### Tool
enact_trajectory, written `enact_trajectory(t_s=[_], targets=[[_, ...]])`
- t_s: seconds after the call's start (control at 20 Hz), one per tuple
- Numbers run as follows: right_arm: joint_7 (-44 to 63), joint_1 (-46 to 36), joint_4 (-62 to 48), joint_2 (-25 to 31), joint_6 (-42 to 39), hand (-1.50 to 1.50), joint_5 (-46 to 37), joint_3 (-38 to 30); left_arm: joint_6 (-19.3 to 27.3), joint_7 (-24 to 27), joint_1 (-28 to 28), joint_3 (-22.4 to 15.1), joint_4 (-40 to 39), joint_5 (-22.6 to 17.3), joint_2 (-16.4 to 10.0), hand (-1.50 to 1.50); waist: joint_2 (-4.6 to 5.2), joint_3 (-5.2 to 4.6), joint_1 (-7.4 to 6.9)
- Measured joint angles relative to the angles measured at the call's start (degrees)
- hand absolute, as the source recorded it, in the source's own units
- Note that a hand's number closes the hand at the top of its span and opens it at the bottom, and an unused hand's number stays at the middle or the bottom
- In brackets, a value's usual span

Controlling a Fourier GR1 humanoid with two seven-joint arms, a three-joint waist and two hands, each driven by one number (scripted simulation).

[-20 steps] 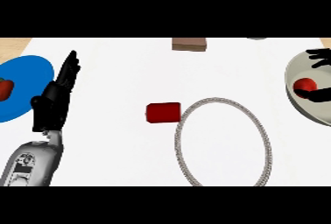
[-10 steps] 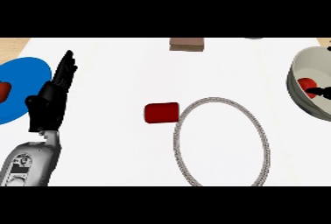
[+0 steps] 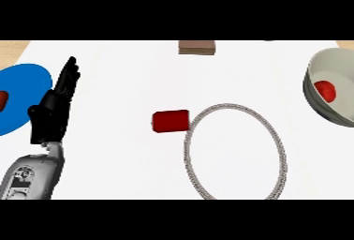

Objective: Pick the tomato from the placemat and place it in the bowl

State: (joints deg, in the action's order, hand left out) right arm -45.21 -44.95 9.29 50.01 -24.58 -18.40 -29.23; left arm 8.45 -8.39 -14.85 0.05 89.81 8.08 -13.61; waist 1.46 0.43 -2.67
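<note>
The right hand, which hung over the pale grey round bowl (image 3: 337, 65) a moment ago, has withdrawn out of view, so its fingers cannot be told. The small red tomato (image 3: 325, 90) now lies alone inside that bowl, and the placing looks done. The black left hand (image 3: 54, 110) rests far left of the bowl, fingers straight and upward, holding nothing.

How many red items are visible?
3: the tomato in the bowl, a red cylinder beside the grey ring, and a red item on the blue plate, cut off by the left edge.
</note>
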Motion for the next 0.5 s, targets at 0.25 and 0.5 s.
enact_trajectory(t_s=[0.25,0.5], targets=[[0.51,3.13,0.53,2.90,-3.85,-1.50,1.28,-0.44,-0.10,-0.18,0.29,0.33,0.33,-0.28,0.02,0.00,-0.13,0.10,0.52],[0.08,6.54,2.27,3.91,-6.04,-1.50,2.05,0.08,-0.05,-0.11,1.07,0.58,0.73,-0.41,0.08,0.00,-0.36,0.18,1.06]])
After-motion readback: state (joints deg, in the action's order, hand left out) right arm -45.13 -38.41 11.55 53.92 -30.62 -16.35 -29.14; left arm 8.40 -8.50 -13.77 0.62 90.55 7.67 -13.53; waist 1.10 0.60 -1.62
